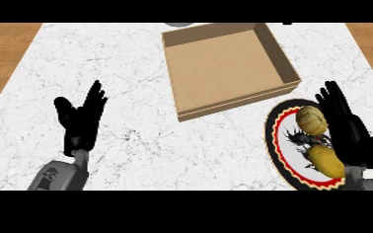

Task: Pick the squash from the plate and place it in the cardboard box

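1. One cardboard box sits open on a white marble counter; it is square, shallow and plain brown, with thin upright walls and a bare floor.
2. One oval plate lies just beside the box's near right corner, its rim banded in black, red and cream around a white centre with a dark print.
3. Two yellow pieces rest on the plate: a rounded, ridged one towards the box and a smooth, oblong squash nearer the view's lower edge.
4. The right hand, black, is over the plate's right edge, fingers straight and spread, holding nothing.
5. The left hand shows at the lower left, fingers up and apart, well clear of box and plate.
6. Strips of wood flank the marble on both sides.
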Action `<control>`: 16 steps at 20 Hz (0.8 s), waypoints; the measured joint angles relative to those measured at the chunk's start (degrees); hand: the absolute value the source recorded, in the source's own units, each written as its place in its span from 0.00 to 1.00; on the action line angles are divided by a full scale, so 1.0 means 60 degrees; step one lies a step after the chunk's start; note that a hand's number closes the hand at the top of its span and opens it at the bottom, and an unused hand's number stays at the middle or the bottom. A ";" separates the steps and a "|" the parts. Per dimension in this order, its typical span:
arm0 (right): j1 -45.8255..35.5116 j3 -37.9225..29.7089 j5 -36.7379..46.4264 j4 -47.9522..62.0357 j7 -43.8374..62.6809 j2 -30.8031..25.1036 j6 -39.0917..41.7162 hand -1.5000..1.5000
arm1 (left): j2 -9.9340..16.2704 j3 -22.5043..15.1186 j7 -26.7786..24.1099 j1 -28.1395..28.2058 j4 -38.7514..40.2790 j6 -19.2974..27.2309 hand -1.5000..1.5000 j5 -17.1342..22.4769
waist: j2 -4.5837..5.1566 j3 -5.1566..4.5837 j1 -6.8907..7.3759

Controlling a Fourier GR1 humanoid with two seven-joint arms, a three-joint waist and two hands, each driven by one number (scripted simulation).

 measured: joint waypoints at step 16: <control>-0.0321 -0.0205 -0.0081 0.2222 -0.4647 -0.1543 0.6382 0.00 | 0.2726 0.0363 -0.0965 0.0044 0.0599 -0.0359 0.50 -0.1814 | 0.0050 0.0123 0.0356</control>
